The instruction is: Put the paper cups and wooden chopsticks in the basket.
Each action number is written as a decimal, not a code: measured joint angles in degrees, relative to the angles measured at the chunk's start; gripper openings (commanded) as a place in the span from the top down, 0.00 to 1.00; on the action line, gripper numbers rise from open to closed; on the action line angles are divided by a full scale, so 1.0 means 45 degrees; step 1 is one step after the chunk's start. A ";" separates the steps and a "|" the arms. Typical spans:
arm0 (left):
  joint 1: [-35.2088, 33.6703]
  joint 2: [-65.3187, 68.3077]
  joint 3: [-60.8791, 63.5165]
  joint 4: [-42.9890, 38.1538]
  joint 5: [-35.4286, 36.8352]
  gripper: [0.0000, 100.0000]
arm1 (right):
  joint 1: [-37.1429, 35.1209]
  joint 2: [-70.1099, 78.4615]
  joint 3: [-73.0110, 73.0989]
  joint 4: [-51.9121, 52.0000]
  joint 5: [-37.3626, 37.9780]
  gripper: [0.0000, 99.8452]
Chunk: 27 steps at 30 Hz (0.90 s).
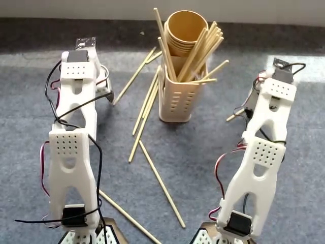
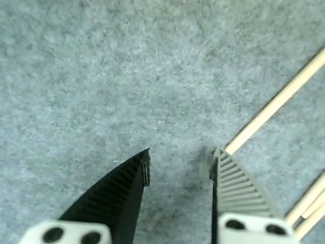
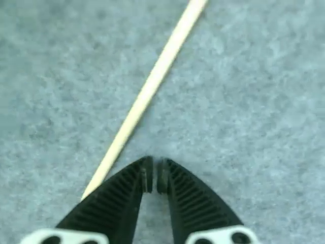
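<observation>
Grey, carpet-like bench [image 1: 203,152] across the whole scene. The left arm [image 1: 71,152] stands on the left and the right arm [image 1: 264,147] on the right, both stretched toward the far side. Between them, far centre, the pale slotted basket [image 1: 177,101] stands upright. The stacked paper cups [image 1: 187,28] are already inside it, with a bundle of wooden chopsticks [image 1: 203,48] leaning out just right of them.

More loose chopsticks [image 1: 144,109] fan out on the bench just left of the basket. A single stick [image 1: 161,183] lies nearer, and another [image 1: 127,217] runs by the left arm's base.

The left gripper [image 2: 180,162] is spread wide and empty, low over the bench, with a chopstick end [image 2: 277,101] right at its pale fingertip. The right gripper [image 3: 154,173] is pinched nearly together on nothing, and a chopstick [image 3: 152,86] lies just beside its tip.
</observation>
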<state>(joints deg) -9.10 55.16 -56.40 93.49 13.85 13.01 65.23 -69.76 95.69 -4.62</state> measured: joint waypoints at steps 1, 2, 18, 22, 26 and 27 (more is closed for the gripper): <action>0.0000 0.0000 0.0000 0.0000 0.0000 0.78 | -0.0078 0.0000 -0.0449 0.0352 0.0000 0.97; 0.0000 0.0000 0.0000 0.0000 0.0000 0.78 | -0.0176 0.0000 -0.0977 0.0586 -0.0020 0.97; 0.0000 0.0000 0.0000 0.0000 0.0000 0.78 | -0.1543 -0.0020 -0.1524 0.0488 -0.2110 0.78; 0.0000 0.0000 0.0000 0.0000 0.0000 0.78 | -0.1504 -0.0020 -0.0215 0.0078 -0.2110 0.78; 0.0000 0.0000 0.0000 0.0000 0.0000 0.78 | -0.1211 -0.0078 0.0918 -0.0664 -0.2110 0.80; 0.0000 0.0000 0.0000 0.0000 0.0000 0.78 | -0.1172 -0.0098 0.1133 -0.0821 -0.2110 0.84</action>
<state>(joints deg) -9.10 55.16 -56.40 93.49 13.85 7.74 64.79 -64.66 92.00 -14.11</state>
